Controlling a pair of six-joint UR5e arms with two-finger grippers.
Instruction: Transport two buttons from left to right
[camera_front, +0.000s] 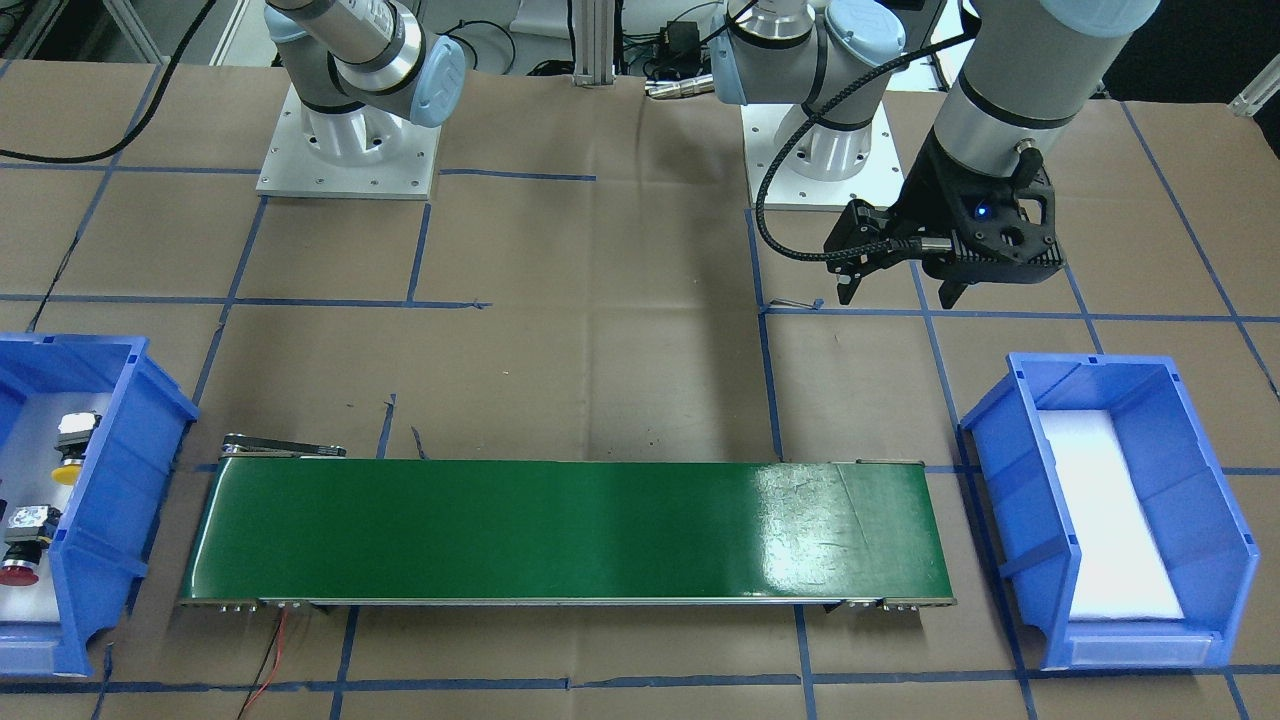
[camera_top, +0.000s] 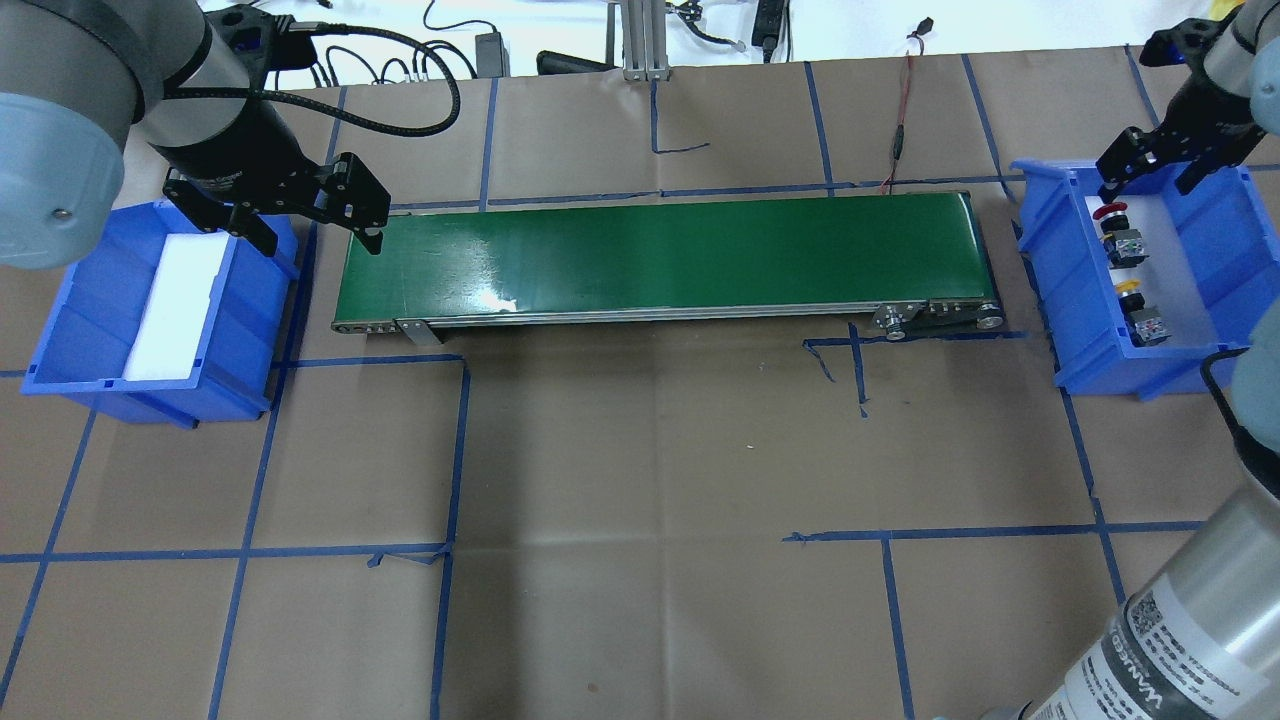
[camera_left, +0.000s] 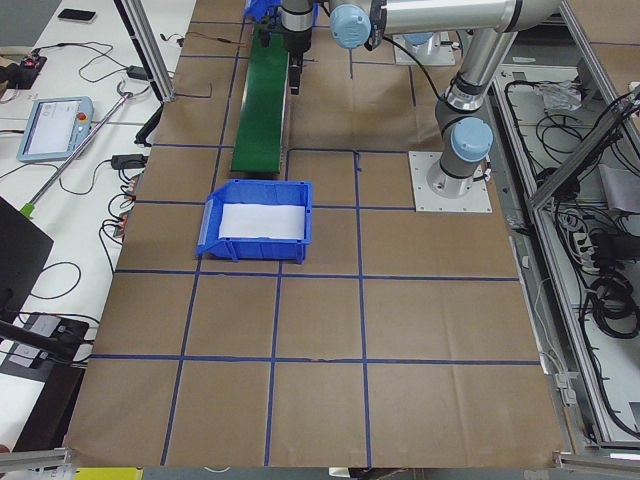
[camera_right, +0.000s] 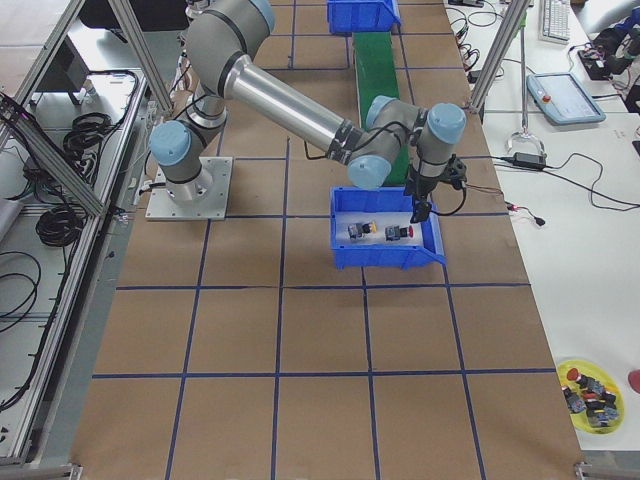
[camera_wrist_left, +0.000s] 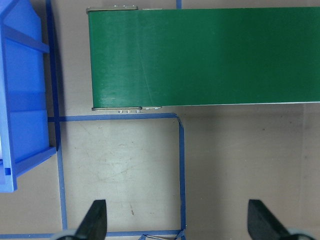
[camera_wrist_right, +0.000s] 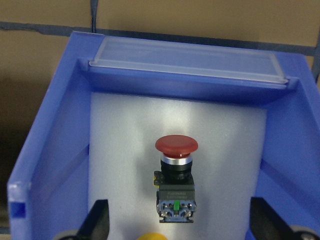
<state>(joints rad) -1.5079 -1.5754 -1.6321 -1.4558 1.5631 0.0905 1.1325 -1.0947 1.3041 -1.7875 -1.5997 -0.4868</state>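
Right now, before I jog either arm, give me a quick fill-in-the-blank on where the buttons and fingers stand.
The red button and the yellow button lie in the bin on the robot's ____ side.
The right gripper hovers above the ____ one.
The green belt carries ____ buttons.
On the left gripper, the fingers stand ____.
Missing: right; red; no; open.

No word or number reads clearly anywhere. In the overhead view, at 5 o'clock, a white sticker (camera_top: 1150, 650) on the right arm (camera_top: 1200, 570) carries a square code and lines of capital print, too blurred to spell out. At 10 o'clock, a short white mark (camera_top: 215, 180) on the left arm's black wrist (camera_top: 235, 145) is illegible. In the right wrist view, the red button (camera_wrist_right: 176, 145) bears a small label (camera_wrist_right: 175, 192) with print too fine to read.
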